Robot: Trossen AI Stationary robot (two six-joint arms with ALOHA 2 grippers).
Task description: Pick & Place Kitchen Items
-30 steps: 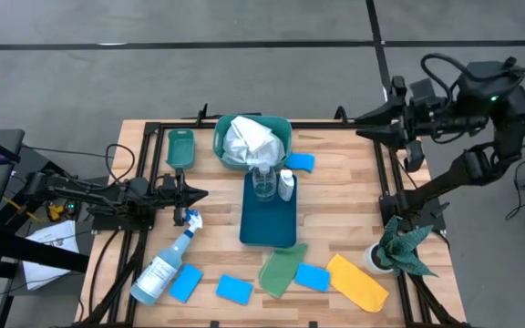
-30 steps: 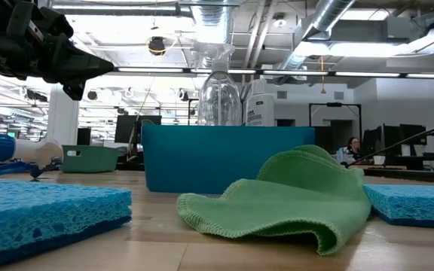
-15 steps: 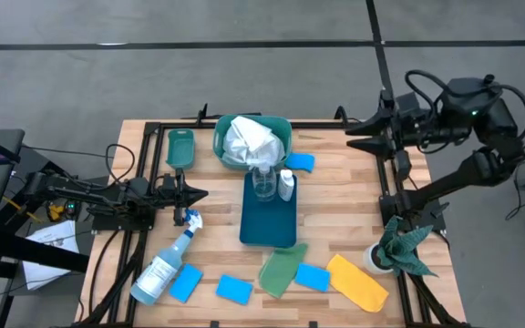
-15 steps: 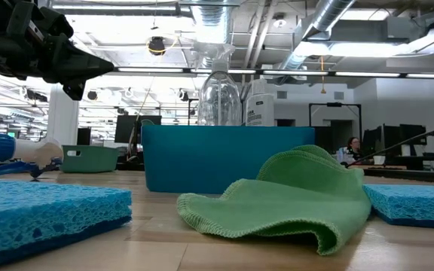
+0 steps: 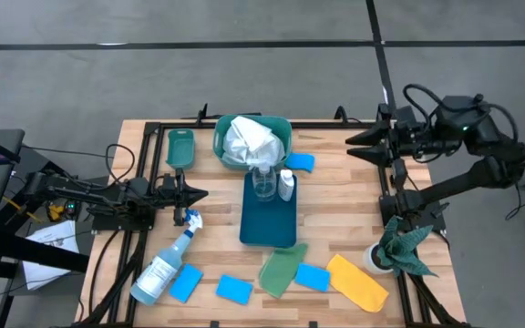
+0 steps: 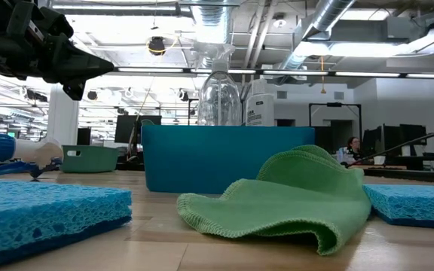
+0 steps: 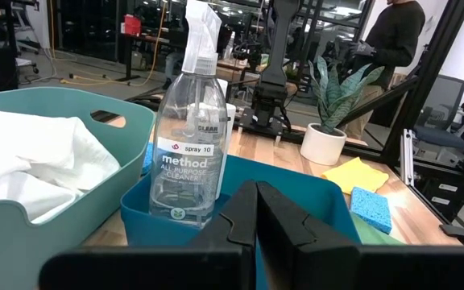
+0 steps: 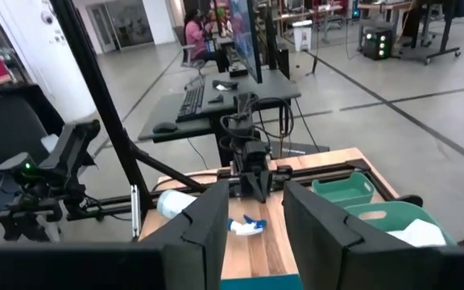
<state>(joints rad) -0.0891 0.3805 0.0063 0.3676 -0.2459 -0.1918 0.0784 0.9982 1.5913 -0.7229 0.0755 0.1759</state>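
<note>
My left gripper (image 5: 200, 193) hovers shut and level at the table's left, pointing at the blue tray (image 5: 268, 228). That tray holds a clear bottle (image 5: 263, 181) and a small white bottle (image 5: 286, 185). A white cloth (image 5: 248, 138) lies in the teal basin (image 5: 280, 128). The spray bottle (image 5: 163, 265) lies on its side at the near left. Blue sponges (image 5: 234, 290), a green cloth (image 5: 281, 270) and a yellow cloth (image 5: 357, 283) lie along the near edge. My right gripper (image 5: 350, 148) hangs open and high over the right edge, with nothing between its fingers (image 8: 206, 219).
A small green bin (image 5: 180, 148) stands at the far left, and another blue sponge (image 5: 301, 162) lies beside the basin. A potted plant (image 5: 399, 246) stands at the right edge. Bare wood shows between the tray and the right rail. People are in the room beyond.
My right gripper has come down. It still points level toward the table's left, with the same gap between its fingers. Nothing on the table has moved.
</note>
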